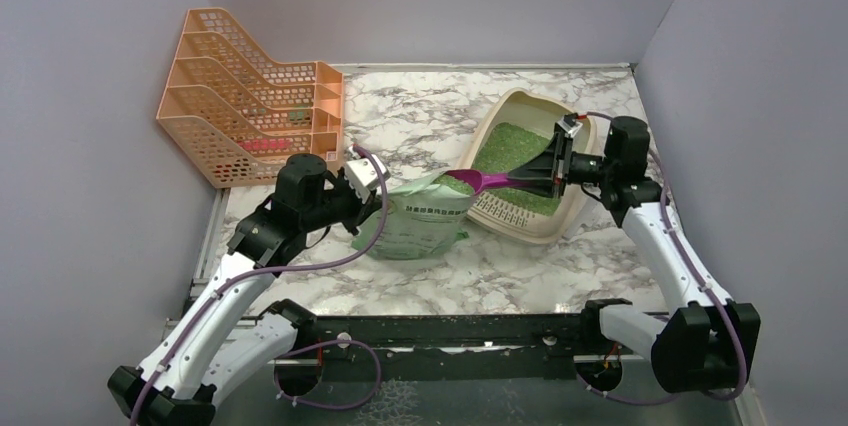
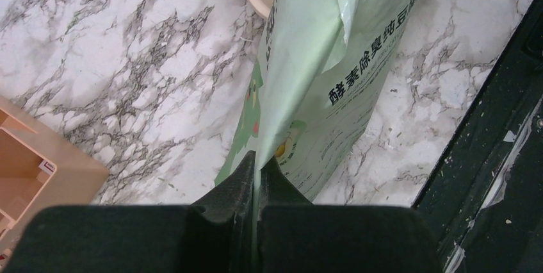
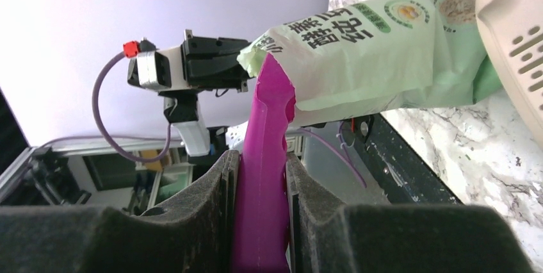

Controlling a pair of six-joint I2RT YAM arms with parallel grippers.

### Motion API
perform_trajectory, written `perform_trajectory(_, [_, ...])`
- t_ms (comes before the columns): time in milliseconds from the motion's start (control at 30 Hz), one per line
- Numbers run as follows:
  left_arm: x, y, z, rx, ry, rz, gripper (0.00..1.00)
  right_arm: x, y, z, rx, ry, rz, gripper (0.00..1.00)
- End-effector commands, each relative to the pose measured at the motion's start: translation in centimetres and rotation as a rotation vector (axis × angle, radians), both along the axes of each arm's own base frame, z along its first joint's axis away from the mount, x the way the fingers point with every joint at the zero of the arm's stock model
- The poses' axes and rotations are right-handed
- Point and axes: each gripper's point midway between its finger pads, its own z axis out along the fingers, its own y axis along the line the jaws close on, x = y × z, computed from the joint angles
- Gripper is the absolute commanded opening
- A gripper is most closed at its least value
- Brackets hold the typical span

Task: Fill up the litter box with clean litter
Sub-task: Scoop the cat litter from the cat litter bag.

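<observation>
While nipping the bag (image 1: 425, 224) edge flat in the left claw (image 2: 256, 173) (jaws fully together), grips the scoop (image 1: 485, 181) handle in the part-closed right claw (image 3: 261, 170), bowl aimed frame-left into the bag mouth, centre frame. Has box (image 1: 520, 98) just right of bag, litter (image 1: 512, 146) lining it. Cannot see bowl's load.

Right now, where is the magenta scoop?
In the top view, right of centre: the magenta scoop is clamped by its handle in the right gripper, its bowl poking into the green litter bag mouth, beside the litter box.
</observation>
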Motion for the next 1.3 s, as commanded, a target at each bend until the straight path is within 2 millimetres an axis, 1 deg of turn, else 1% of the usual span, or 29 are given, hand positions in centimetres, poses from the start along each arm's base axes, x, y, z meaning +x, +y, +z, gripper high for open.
perform_trajectory(0, [2.0,1.0,4.8,-0.016,-0.162,0.063,0.0,1.9,-1.6,0.9,-0.124,-0.057,-0.115,0.01])
perform_trajectory(100, [2.2,1.1,5.0,0.006,-0.17,0.063,0.0,2.2,-1.6,1.2,-0.171,-0.063,-0.141,0.01])
perform_trajectory(200, [2.3,0.8,5.3,0.003,-0.17,0.049,0.0,2.3,-1.1,2.0,-0.189,-0.079,-0.132,0.01])
perform_trajectory(267, [2.4,0.7,5.5,0.004,-0.175,0.043,0.0,2.4,-0.6,2.5,-0.202,-0.096,-0.124,0.01])
perform_trajectory(400, [2.6,0.7,5.9,0.01,-0.189,0.041,0.0,2.6,0.8,2.6,-0.243,-0.104,-0.095,0.01])
perform_trajectory(533, [2.6,1.2,5.4,0.039,-0.187,0.05,0.0,2.8,2.0,2.7,-0.268,-0.114,-0.068,0.01])
perform_trajectory(667, [2.6,2.2,5.2,0.079,-0.2,0.085,0.0,3.2,1.8,3.3,-0.296,-0.136,-0.074,0.01])
perform_trajectory(767, [2.6,2.7,5.0,0.097,-0.21,0.099,0.0,2.8,2.2,4.6,-0.247,-0.156,-0.047,0.01])
perform_trajectory(900, [2.4,3.1,4.7,0.109,-0.21,0.107,0.0,2.7,2.6,5.2,-0.205,-0.157,-0.024,0.01])
perform_trajectory(1167, [2.1,3.6,4.4,0.12,-0.22,0.122,0.0,2.7,2.7,5.4,-0.176,-0.146,-0.004,0.01])
perform_trajectory(1267, [2.2,3.7,4.3,0.124,-0.221,0.126,0.0,2.8,2.3,4.9,-0.167,-0.128,-0.014,0.01])
